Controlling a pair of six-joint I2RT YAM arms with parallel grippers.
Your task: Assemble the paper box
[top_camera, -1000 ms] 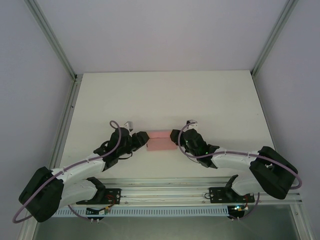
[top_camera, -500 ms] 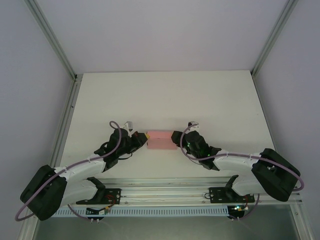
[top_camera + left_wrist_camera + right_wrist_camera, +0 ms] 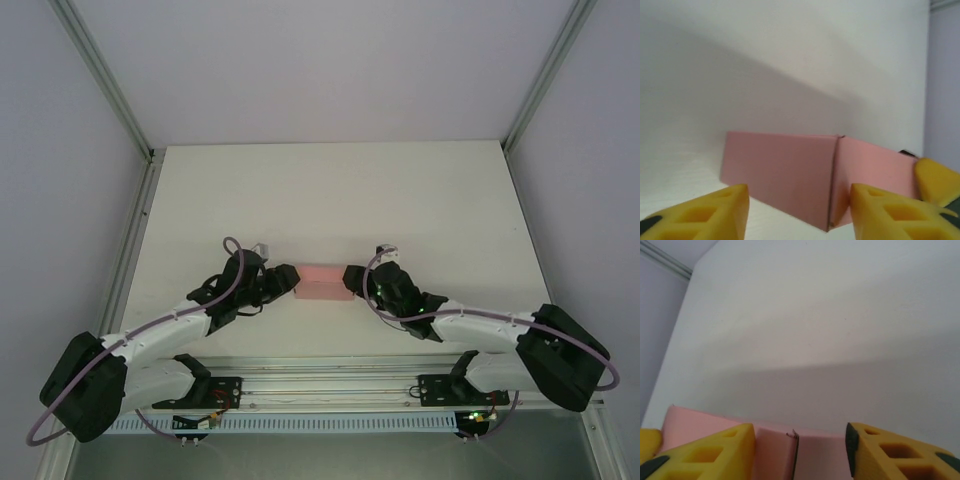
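Down on the white table, near its front edge: the paper box, lying lengthwise between the two grippers. Left gripper right up by the box's left end, right gripper by its right end, both arms stretched low and bent inward from the bases. Each short end of the box blocked by a gripper, long sides open to the tabletop. Around that: pale walls, a silver frame post slanting up on either side, a slotted metal rail across the front, a purple cable looping over each wrist.

From the left wrist: left gripper with jaws parted wide, gripping nothing, one near corner of the box poking into the gap. At the box's far end, a yellow fingertip of the right gripper, touching or just short, hard to tell. From the right wrist: right gripper likewise spread, clamped on nothing, box close ahead and low in the gap.

Box: thin matte pink card, closed, rectangular, crisp folded edges, one vertical seam with a slightly ragged tab. On the fingers: bright yellow plastic, wedge-shaped, with cut-out pockets. Table: smooth, flat, white.
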